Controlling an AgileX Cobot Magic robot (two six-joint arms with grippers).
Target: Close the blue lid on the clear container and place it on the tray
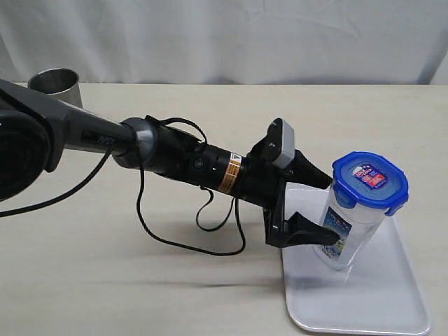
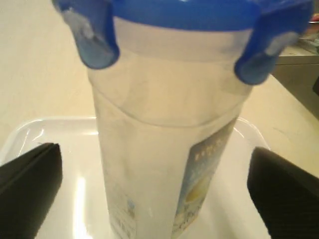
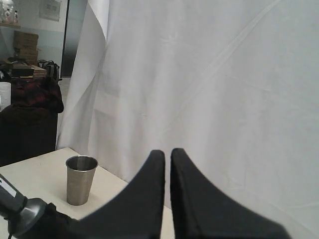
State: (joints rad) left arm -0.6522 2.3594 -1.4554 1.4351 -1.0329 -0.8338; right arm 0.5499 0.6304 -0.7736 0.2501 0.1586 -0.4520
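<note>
The clear container [image 1: 350, 225] stands on the white tray [image 1: 392, 297] at the right, leaning slightly. The blue lid [image 1: 369, 182] sits on top of it, with its side flaps hanging down. My left gripper [image 1: 327, 207] is open around the container's lower body. In the left wrist view the container [image 2: 149, 149] fills the middle under the lid [image 2: 184, 12]. There both fingers of the left gripper [image 2: 157, 191] stand apart from its walls, over the tray [image 2: 30, 132]. My right gripper [image 3: 168, 154] is shut on nothing, raised and facing the white curtain. It does not show in the exterior view.
A grey metal cup [image 1: 56, 84] stands at the table's far left corner; the right wrist view shows the cup [image 3: 79, 179] too. A black cable [image 1: 175, 241] loops down from the left arm onto the table. A white curtain hangs behind the table.
</note>
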